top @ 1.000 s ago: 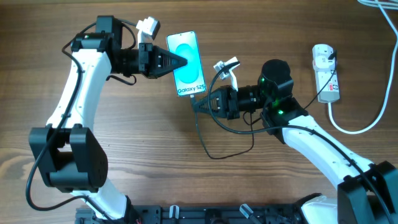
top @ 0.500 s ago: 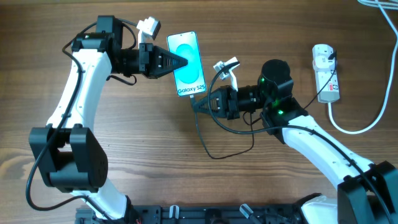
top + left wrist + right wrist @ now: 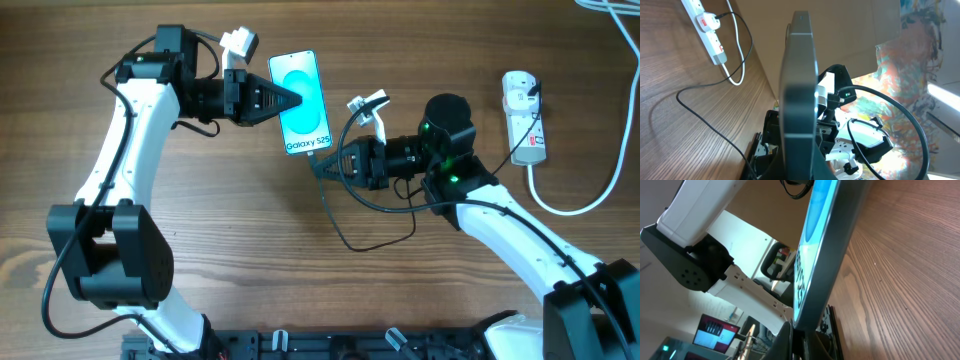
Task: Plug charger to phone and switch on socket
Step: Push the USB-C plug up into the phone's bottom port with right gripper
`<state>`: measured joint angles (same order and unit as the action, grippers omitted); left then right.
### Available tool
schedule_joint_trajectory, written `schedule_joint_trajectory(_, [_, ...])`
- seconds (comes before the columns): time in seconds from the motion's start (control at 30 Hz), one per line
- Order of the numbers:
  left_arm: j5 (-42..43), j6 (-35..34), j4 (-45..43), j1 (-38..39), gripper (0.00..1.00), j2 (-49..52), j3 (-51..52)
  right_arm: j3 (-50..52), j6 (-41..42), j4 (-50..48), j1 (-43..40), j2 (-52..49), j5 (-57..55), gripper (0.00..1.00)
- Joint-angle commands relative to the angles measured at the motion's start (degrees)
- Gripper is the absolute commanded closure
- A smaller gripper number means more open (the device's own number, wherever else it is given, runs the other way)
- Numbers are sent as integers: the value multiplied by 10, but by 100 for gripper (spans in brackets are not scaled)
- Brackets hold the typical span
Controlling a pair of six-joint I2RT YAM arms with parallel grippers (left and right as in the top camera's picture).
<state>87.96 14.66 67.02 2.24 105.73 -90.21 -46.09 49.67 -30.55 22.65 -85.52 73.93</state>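
You had the left gripper (image 3: 285, 100) pressed together on the phone (image 3: 303, 95), clamping its long left edge. The screen faced up. The phone's back was held clear of the wooden table (image 3: 250, 260).

The right gripper (image 3: 320, 166) sat just off the phone's lower short edge, at the corner toward the socket (image 3: 524, 118). Its fingers were pinched on the end of the charger (image 3: 352, 245). The plug tip itself was hidden between fingers and phone, so seating in the port could not be confirmed. The rest of the cable trailed away from that edge in a loose loop on the table.

The phone's long axis ran from that lower edge roughly at right angles to the right gripper, slightly skewed. In my judgement the insertion had to be pushed along that axis, with the left gripper bracing against the push.

The socket lay well apart from the phone, beyond the right arm. The right arm was the nearer of the two to it, so you would likely reach the socket with that arm once the plug was seated.
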Motion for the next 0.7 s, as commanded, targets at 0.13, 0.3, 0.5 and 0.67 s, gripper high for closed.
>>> schedule_joint_trajectory(0.13, [23, -1, 3, 11, 96, -16, -1, 4, 16, -5, -5, -5, -48, 96])
schedule_joint_trajectory(0.3, [22, -1, 3, 28, 96, -16, -1, 4, 25, -6, -1, -5, -62, 96])
schedule_joint_trajectory(0.5, [22, -1, 3, 29, 96, -16, -1, 4, 45, -44, -1, -5, -69, 96])
schedule_joint_trajectory(0.67, [20, -1, 10, 29, 96, -16, -1, 3, 49, -50, -7, -5, -80, 96])
